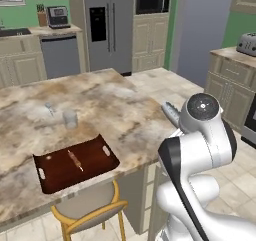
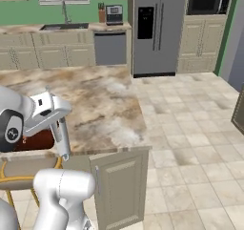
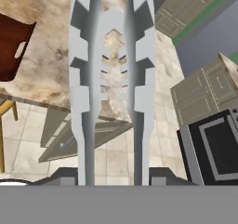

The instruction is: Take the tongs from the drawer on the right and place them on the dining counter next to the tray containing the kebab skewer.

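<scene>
Slim grey tongs run up the middle of the hand view, with my gripper shut on their base. In the right base view the gripper holds the tongs pointing down over the near edge of the dining counter. Their tip pokes out from behind my arm over the counter's right end. The dark brown tray lies to the left on the counter with the kebab skewer on it. A beige drawer front in the right-hand cabinets looks shut.
A yellow-framed stool stands under the counter edge below the tray. A glass and a small light utensil sit behind the tray. A cabinet door hangs open under the counter. The black stove is to the right.
</scene>
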